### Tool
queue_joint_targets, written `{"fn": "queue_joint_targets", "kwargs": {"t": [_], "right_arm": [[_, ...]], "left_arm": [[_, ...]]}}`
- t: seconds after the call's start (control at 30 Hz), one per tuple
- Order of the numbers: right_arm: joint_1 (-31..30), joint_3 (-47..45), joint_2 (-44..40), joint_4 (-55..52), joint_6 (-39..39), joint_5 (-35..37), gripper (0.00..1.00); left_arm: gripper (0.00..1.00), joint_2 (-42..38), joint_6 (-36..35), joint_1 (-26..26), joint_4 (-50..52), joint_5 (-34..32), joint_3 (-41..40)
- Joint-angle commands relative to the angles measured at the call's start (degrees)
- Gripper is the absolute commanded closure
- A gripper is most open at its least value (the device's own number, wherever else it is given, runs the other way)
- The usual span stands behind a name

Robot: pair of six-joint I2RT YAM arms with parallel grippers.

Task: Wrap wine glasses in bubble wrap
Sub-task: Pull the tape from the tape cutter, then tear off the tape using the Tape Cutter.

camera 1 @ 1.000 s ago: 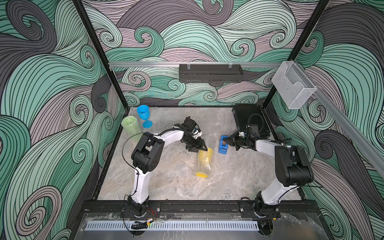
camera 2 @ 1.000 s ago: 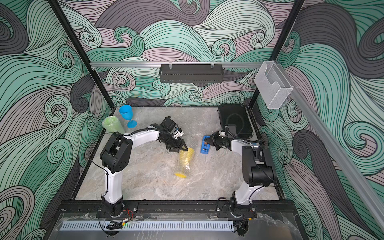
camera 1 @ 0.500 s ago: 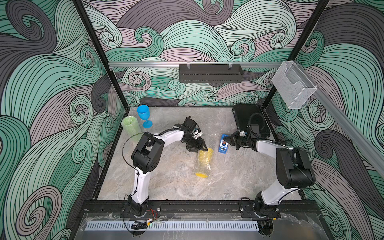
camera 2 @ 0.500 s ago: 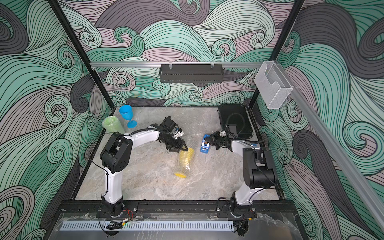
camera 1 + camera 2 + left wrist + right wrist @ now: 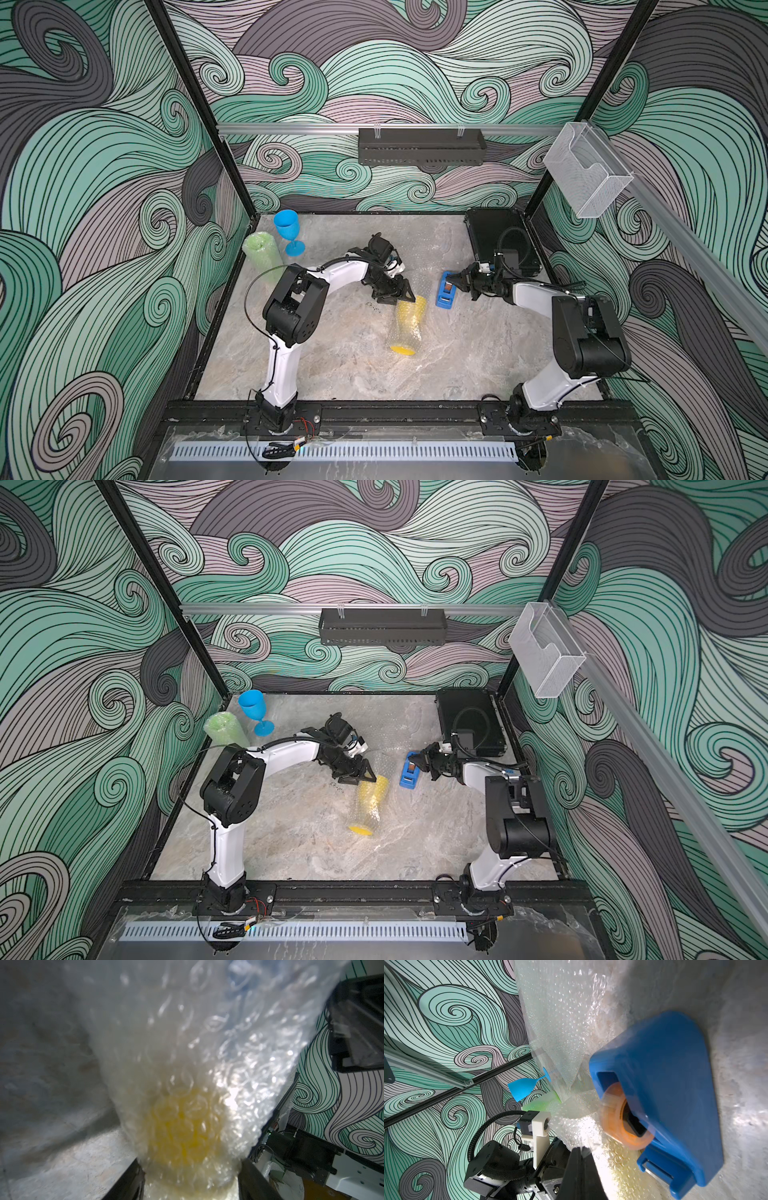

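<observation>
The yellow wine glass (image 5: pixel 407 328) lies on its side mid-table, rolled in bubble wrap (image 5: pixel 207 1053). My left gripper (image 5: pixel 405 297) is shut on its far end, with its fingers (image 5: pixel 128 1180) pressing both sides of the wrapped glass (image 5: pixel 180 1136). The blue wine glass (image 5: pixel 286 226) stands bare at the back left. The green wine glass (image 5: pixel 259 251) stands beside it, wrapped. My right gripper (image 5: pixel 459 282) is shut, its tips (image 5: pixel 581 1148) next to the blue tape dispenser (image 5: pixel 664 1084). A thin clear sliver shows at the tips, and I cannot tell what it is.
A loose bubble wrap sheet (image 5: pixel 419 266) lies flat between the two grippers. A black case (image 5: pixel 498 241) sits in the back right corner. A black shelf (image 5: pixel 419 145) hangs on the back wall, and a clear bin (image 5: pixel 586 174) on the right rail.
The right arm has shifted slightly beside the dispenser. The left gripper and the wrapped yellow glass have stayed where they were.
</observation>
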State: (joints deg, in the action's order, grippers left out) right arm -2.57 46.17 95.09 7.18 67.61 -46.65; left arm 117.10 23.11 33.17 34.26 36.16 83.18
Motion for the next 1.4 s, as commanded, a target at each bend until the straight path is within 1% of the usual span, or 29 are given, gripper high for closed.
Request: {"fn": "queue_joint_targets", "kwargs": {"t": [0.0,0.17,0.27,0.4,0.53,0.63,0.83,0.9,0.97,1.03,1.13,1.37], "right_arm": [[0.01,-0.23,1.23,2.19,-0.23,-1.30,1.00],[-0.03,-1.42,2.15,3.69,0.30,-1.09,1.00],[-0.19,-1.36,-1.63,3.63,2.09,-1.01,1.00],[-0.32,1.05,-5.89,-1.46,-0.02,-0.24,1.00],[-0.40,0.53,-4.31,-2.38,-1.87,0.39,1.00],[-0.34,-1.21,-2.52,0.88,-0.01,-0.18,1.00],[-0.84,-2.01,-5.87,-1.02,-0.41,0.42,1.00],[-1.02,-3.04,-7.61,-0.80,-0.15,0.54,1.00],[-1.03,-3.73,-9.04,-2.47,-1.50,1.15,1.00],[-1.29,-5.14,-9.26,-2.74,-1.98,1.24,1.00],[-2.54,-9.23,-10.04,1.16,-0.25,1.53,1.00],[-4.69,-14.35,-9.48,3.76,-1.56,3.40,1.00]], "left_arm": [[0.36,2.74,-0.94,1.39,6.13,-8.12,-2.32],[0.37,2.90,-0.81,1.45,5.86,-8.05,-2.68],[0.36,2.47,-0.69,1.36,5.86,-8.01,-2.82],[0.37,2.50,-0.86,1.45,5.89,-8.10,-2.76],[0.36,2.50,-0.65,1.40,5.81,-7.78,-2.82],[0.36,2.09,-1.05,1.46,6.09,-8.36,-2.53],[0.36,1.88,-0.88,1.39,5.89,-8.11,-2.69],[0.36,1.49,-0.83,1.37,6.07,-8.05,-2.52],[0.36,1.47,-0.63,1.37,5.66,-7.77,-2.85],[0.36,1.21,-1.00,1.37,5.88,-8.02,-2.76],[0.36,0.53,-0.81,1.20,5.71,-8.14,-3.24],[0.36,0.41,-0.81,1.17,5.43,-8.09,-3.58]]}}
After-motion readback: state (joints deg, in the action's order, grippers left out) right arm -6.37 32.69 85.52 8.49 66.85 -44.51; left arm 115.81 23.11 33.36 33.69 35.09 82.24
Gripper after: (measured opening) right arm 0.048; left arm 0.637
